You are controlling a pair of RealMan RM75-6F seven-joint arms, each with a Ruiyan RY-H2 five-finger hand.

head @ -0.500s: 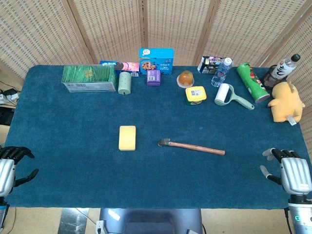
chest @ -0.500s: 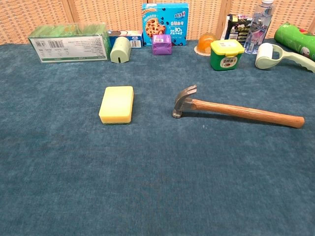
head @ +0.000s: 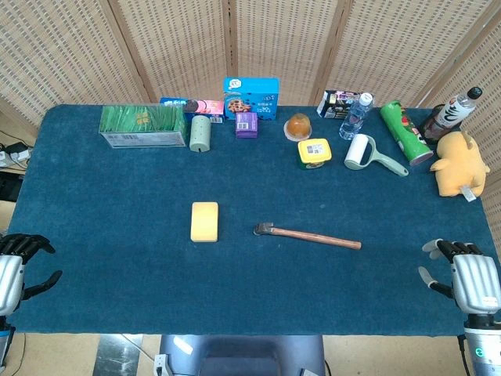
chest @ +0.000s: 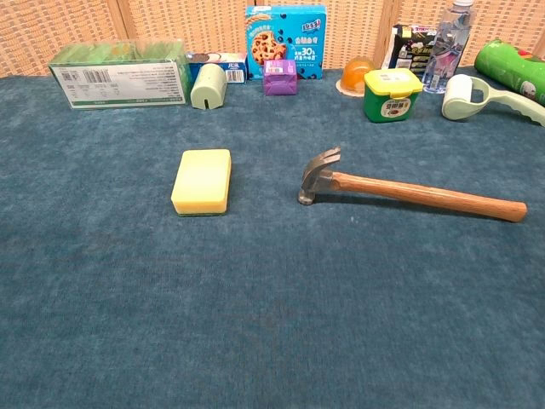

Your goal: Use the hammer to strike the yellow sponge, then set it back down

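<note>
The hammer (head: 309, 234) (chest: 409, 189) lies flat on the blue table, metal head toward the sponge, wooden handle pointing right. Left of it, a hand's width away, the yellow sponge (head: 205, 221) (chest: 203, 180) lies flat. My left hand (head: 14, 270) hangs at the table's near left corner, fingers apart, holding nothing. At the near right corner my right hand (head: 468, 280) is likewise open and empty, well right of the hammer handle. Neither hand shows in the chest view.
Along the back edge stand a green box (head: 142, 125), a blue cookie box (head: 251, 97), a purple box (head: 246, 124), a yellow-lidded jar (head: 314, 153), a water bottle (head: 355, 116), a lint roller (head: 368, 154), a green can (head: 405, 131) and a yellow plush toy (head: 457, 163).
</note>
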